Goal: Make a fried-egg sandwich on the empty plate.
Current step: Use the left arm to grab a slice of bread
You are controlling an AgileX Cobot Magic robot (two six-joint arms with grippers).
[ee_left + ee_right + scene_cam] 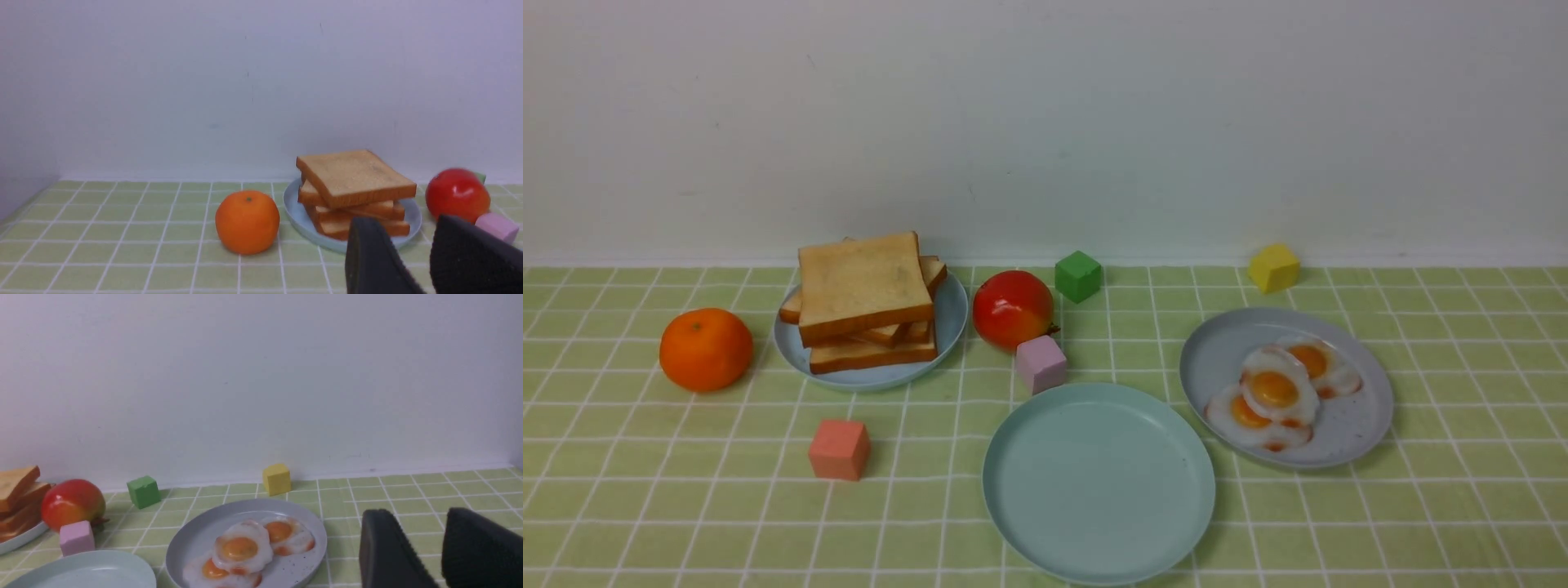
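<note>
Toast slices [864,294] sit stacked on the light blue plate [949,327], well ahead of the left gripper [406,228], whose fingers stand apart around nothing. Three fried eggs [1274,390] overlap on the grey speckled plate [1364,420], ahead of the right gripper [419,522], likewise parted and empty. The mint-teal plate [1098,490] lies bare between those plates, nearer the robot. Both grippers point level toward the wall [1045,122].

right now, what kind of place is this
Probably a staged practice tabletop, not a real kitchen: green checked cloth against a bare white wall, toy toast stack, toy fried eggs, stray green cube.
</note>
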